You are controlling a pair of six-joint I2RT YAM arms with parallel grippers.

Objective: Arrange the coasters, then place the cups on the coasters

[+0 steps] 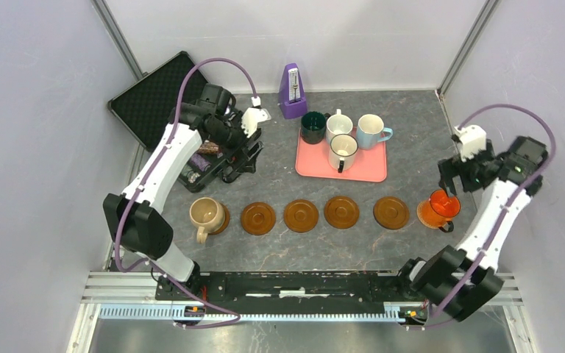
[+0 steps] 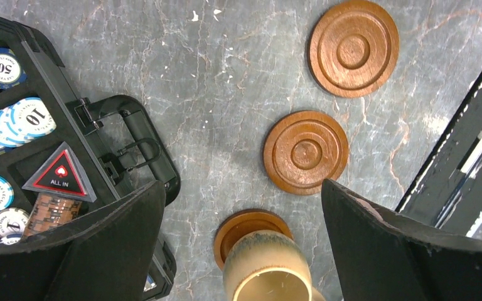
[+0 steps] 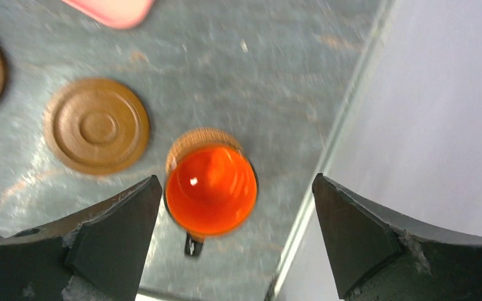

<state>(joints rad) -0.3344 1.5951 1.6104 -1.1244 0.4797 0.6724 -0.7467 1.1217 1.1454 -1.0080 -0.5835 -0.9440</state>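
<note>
The orange cup sits on the far-right coaster, seemingly centred, though the view blurs. Right gripper hangs wide above it, empty; left gripper wide too. I'd lift straight, clear of the handle.

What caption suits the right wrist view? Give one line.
Open right gripper above the orange cup on its coaster, a bare coaster beside it.

Bright even light, soft shadows, orange cup blurred, glinting
</note>
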